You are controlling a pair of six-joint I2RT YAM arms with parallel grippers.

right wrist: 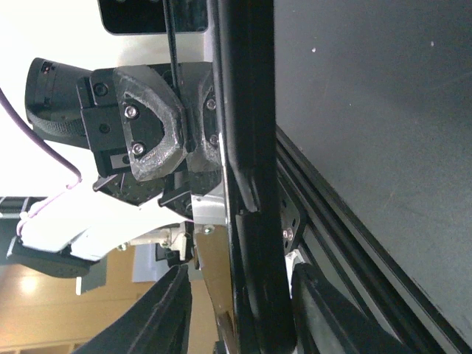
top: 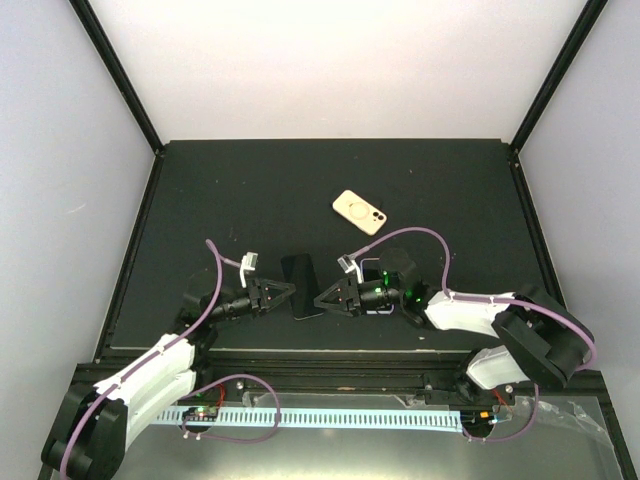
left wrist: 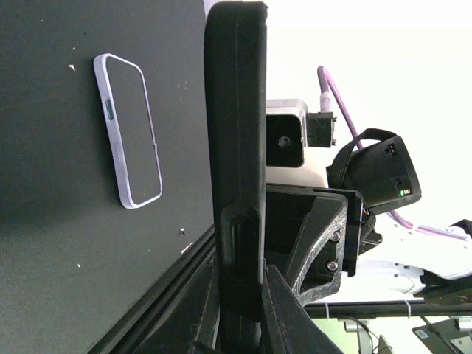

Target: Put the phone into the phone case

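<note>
A black phone case (top: pixel 300 272) stands on edge near the table's front, between my two grippers. My left gripper (top: pixel 289 291) is shut on its near end; in the left wrist view the fingers (left wrist: pixel 284 302) press both faces of the case (left wrist: pixel 236 110), which has a slot in its side. My right gripper (top: pixel 322 298) is open around the opposite side. In the right wrist view one finger (right wrist: pixel 166 313) stands well off the case (right wrist: pixel 247 147) and the other (right wrist: pixel 324 310) is close beside it. The light-rimmed phone (top: pixel 358 211) lies flat further back, also in the left wrist view (left wrist: pixel 129 133).
The black mat (top: pixel 220 200) ends at a raised metal rail (top: pixel 330 355) along the front, just below both grippers. White walls and black corner posts (top: pixel 120 80) close in the back and sides. A pale cable chain (top: pixel 320 415) runs beneath the arm bases.
</note>
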